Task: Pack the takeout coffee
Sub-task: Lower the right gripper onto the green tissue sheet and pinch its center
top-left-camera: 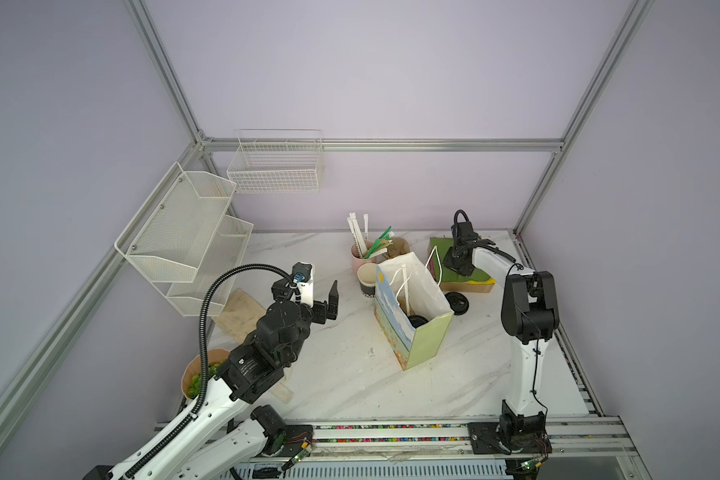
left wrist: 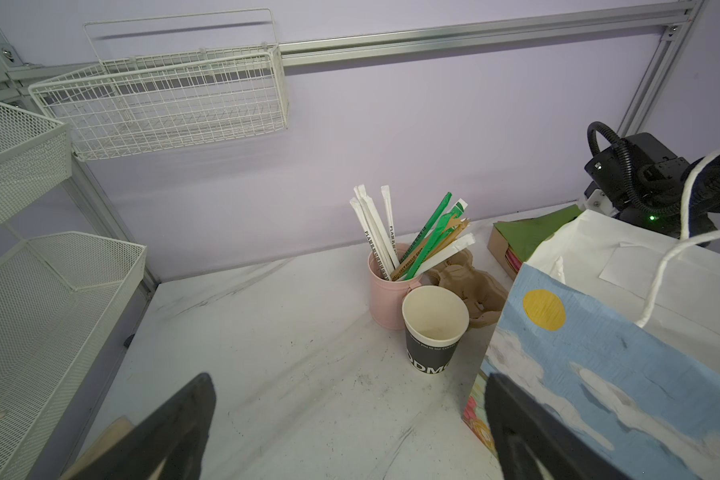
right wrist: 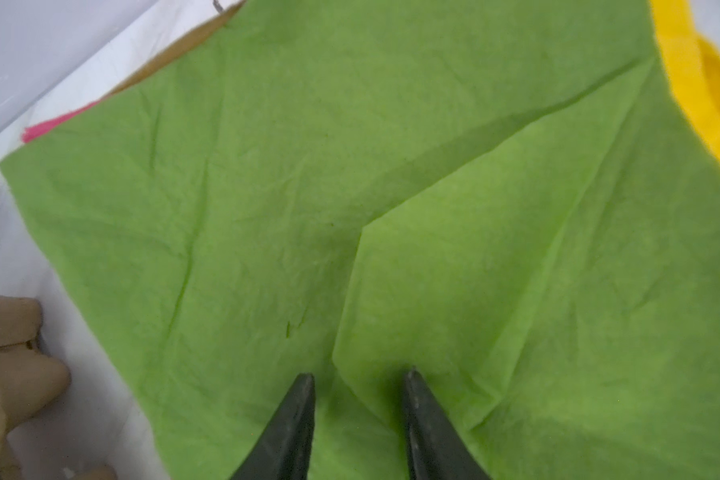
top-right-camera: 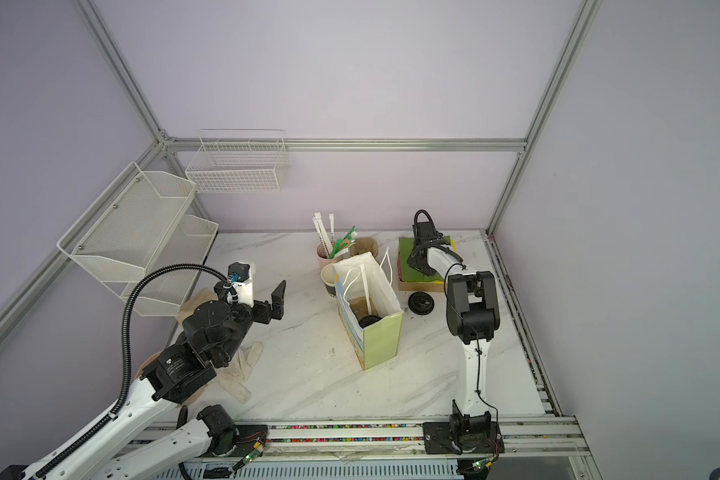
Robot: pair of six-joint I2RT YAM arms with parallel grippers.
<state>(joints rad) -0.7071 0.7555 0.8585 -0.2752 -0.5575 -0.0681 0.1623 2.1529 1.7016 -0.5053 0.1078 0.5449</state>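
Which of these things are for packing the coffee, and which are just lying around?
For the job: takeout coffee, its lid showing inside the paper bag; probably the green napkin at the right end effector.
Lying about: lidless black cup, loose lid, pink cup of straws, brown cup carrier, wire basket.

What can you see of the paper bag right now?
The paper bag stands upright mid-table, mouth open. It looks like stiff paper: one broad side painted with blue sky, white clouds and a yellow sun, narrow side pale green, white inside, white cord handles. The takeout coffee sits at its bottom, only the black lid visible. Whether the lidless cup beside it touches is unclear.
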